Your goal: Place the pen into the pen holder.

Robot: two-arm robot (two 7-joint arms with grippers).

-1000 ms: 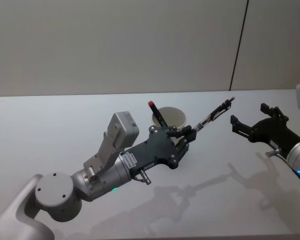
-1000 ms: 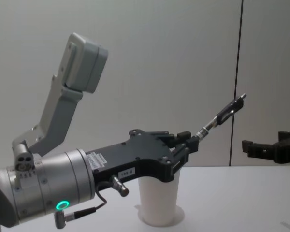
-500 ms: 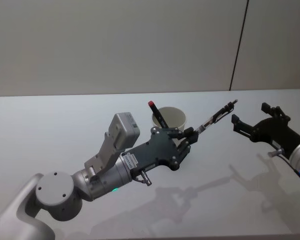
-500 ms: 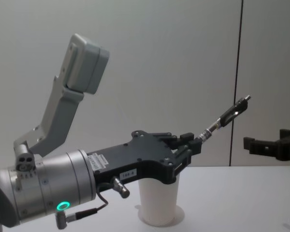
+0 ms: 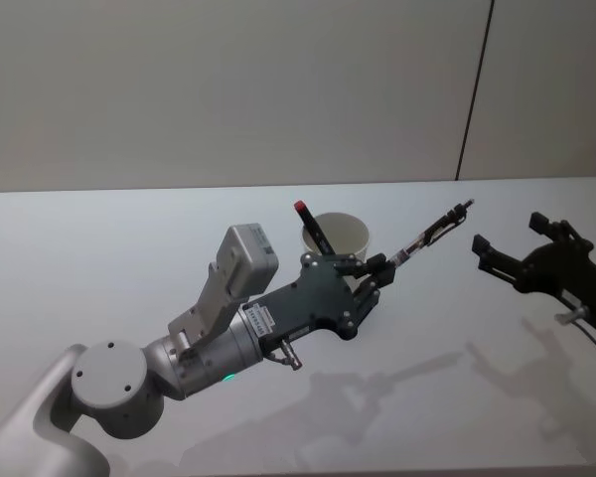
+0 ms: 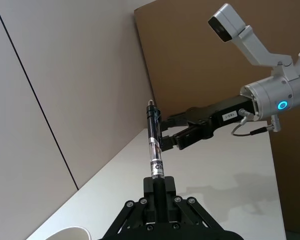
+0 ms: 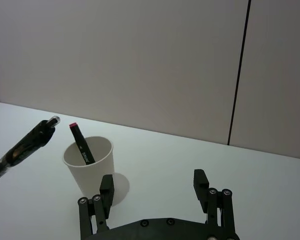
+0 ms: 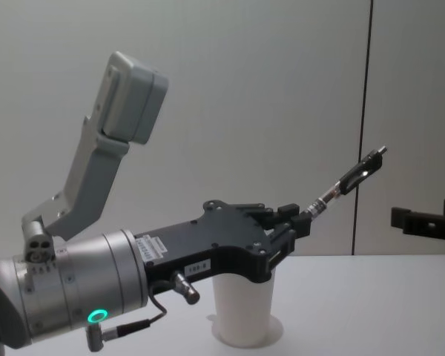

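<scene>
My left gripper (image 5: pixel 377 269) is shut on the lower end of a clear-and-black pen (image 5: pixel 428 235), which slants up and to the right in the air. The pen (image 8: pixel 346 180) shows the same tilt in the chest view, and the gripper (image 8: pixel 292 226) hovers just in front of the pen holder (image 8: pixel 244 311). This white paper cup (image 5: pixel 346 235) stands on the table behind the gripper, with a red-capped black marker (image 5: pixel 313 228) leaning in it. My right gripper (image 5: pixel 512 236) hangs open to the right of the pen tip, apart from it. The right wrist view has its fingers (image 7: pixel 106 188) spread, with the cup (image 7: pixel 92 167) beyond.
The white table (image 5: pixel 99 258) runs to a plain grey wall with a dark vertical seam (image 5: pixel 474 89). My left arm's wrist camera housing (image 8: pixel 130 96) rises high at the left in the chest view.
My right gripper has drawn back to the right, away from the pen tip. The left gripper still holds the pen, shifted a little to the right.
</scene>
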